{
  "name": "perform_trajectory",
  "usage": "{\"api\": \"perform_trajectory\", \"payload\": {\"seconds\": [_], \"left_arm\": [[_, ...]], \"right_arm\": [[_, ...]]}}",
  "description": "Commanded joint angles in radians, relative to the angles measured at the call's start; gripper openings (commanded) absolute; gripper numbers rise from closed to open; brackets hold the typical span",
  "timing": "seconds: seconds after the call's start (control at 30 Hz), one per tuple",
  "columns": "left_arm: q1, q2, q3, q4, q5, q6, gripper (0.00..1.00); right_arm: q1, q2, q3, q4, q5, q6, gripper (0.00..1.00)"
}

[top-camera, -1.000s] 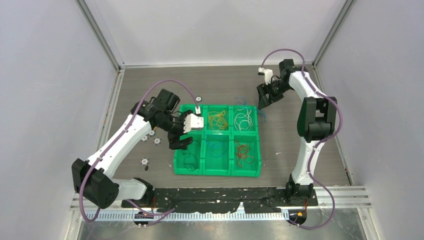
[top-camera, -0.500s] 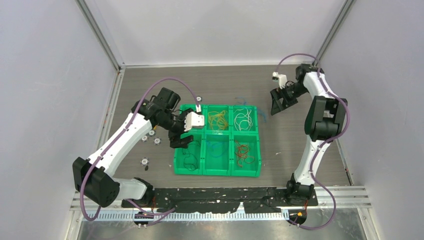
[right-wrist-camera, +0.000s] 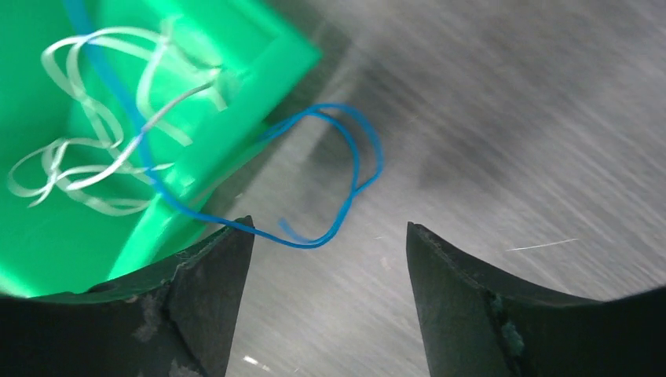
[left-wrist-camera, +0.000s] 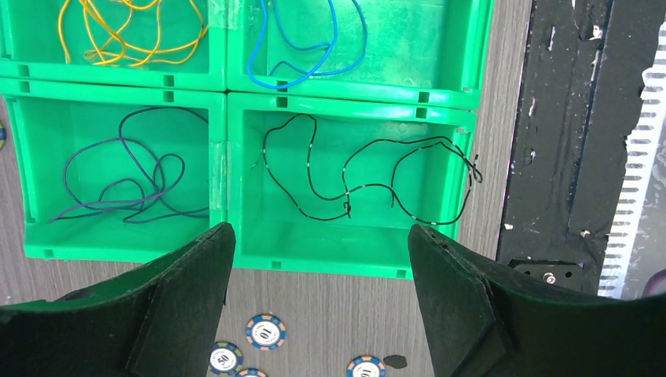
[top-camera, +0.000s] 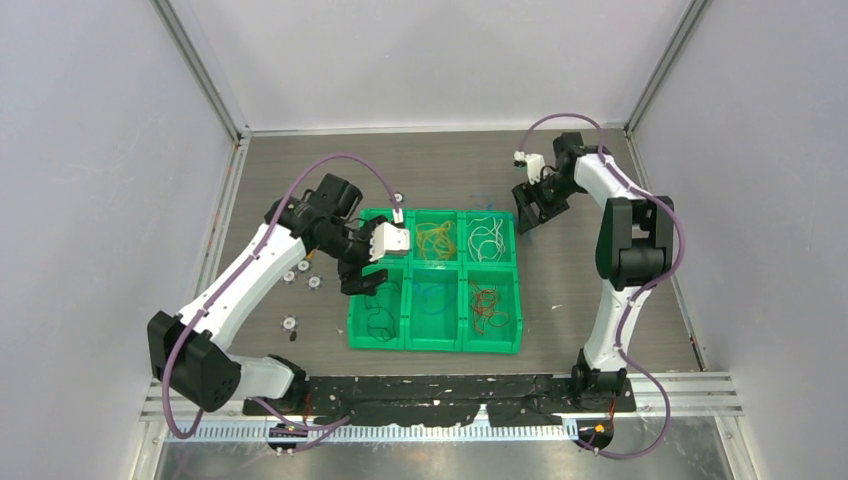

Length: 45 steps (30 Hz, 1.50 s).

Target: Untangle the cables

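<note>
The cables lie in a green six-bin tray (top-camera: 435,345): yellow (top-camera: 436,237), white (top-camera: 486,236), red (top-camera: 488,303), blue (top-camera: 435,298) and black (top-camera: 378,322). My left gripper (top-camera: 362,280) hovers open over the tray's left edge. In its wrist view the left gripper (left-wrist-camera: 318,232) frames the black cable (left-wrist-camera: 369,181), beside a dark purple cable (left-wrist-camera: 126,181). My right gripper (top-camera: 527,210) is open at the tray's far right corner. In its wrist view the right gripper (right-wrist-camera: 330,228) holds nothing. A blue cable (right-wrist-camera: 345,173) runs from the white cable's (right-wrist-camera: 102,141) bin over the rim and loops on the table just ahead.
Several small round chips (top-camera: 290,322) lie on the table left of the tray, and they also show under the left gripper as chips (left-wrist-camera: 265,331). Another disc (top-camera: 398,197) sits behind the tray. A black strip (top-camera: 450,385) runs along the near edge.
The right arm swung out to the right, then came back toward the tray's far right corner. The left arm barely moved.
</note>
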Motion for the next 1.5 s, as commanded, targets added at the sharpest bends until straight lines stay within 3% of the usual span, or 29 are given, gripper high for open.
{"api": "perform_trajectory", "payload": {"seconds": [0.0, 0.2, 0.37, 0.57, 0.63, 0.67, 0.73, 1.0, 1.23, 1.37, 1.47], "left_arm": [[0.004, -0.039, 0.018, 0.026, 0.002, -0.004, 0.83], [0.004, -0.051, -0.001, 0.061, -0.012, -0.015, 0.83], [0.004, -0.053, -0.006, 0.078, -0.028, -0.011, 0.83], [0.025, -0.045, 0.012, 0.169, -0.054, -0.118, 0.85], [0.039, -0.035, 0.036, 0.213, -0.062, -0.174, 0.87], [0.049, -0.028, 0.057, 0.235, -0.063, -0.210, 0.94], [0.070, -0.017, 0.095, 0.289, -0.059, -0.281, 1.00], [0.092, 0.028, 0.281, 0.492, -0.042, -0.530, 1.00], [0.080, 0.068, 0.446, 0.573, 0.054, -0.625, 1.00], [0.048, 0.065, 0.501, 0.566, 0.193, -0.626, 1.00], [-0.009, 0.046, 0.490, 0.565, 0.214, -0.600, 1.00]], "right_arm": [[-0.014, 0.051, 0.038, 0.150, 0.216, 0.144, 0.69], [0.026, 0.100, 0.066, 0.143, 0.330, 0.116, 0.44], [-0.070, 0.131, 0.197, 0.054, 0.300, 0.073, 0.07], [-0.152, -0.004, 0.342, -0.018, 0.064, 0.016, 0.05], [-0.157, -0.065, 0.367, -0.014, -0.015, 0.008, 0.06], [-0.157, -0.086, 0.383, 0.004, -0.034, 0.013, 0.06], [-0.158, -0.141, 0.409, 0.030, -0.106, 0.035, 0.05], [-0.156, -0.289, 0.517, 0.178, -0.385, 0.235, 0.05], [-0.103, -0.393, 0.514, 0.215, -0.502, 0.306, 0.05], [-0.045, -0.464, 0.437, 0.168, -0.524, 0.253, 0.05], [0.018, -0.523, 0.368, 0.116, -0.524, 0.172, 0.05]]}}
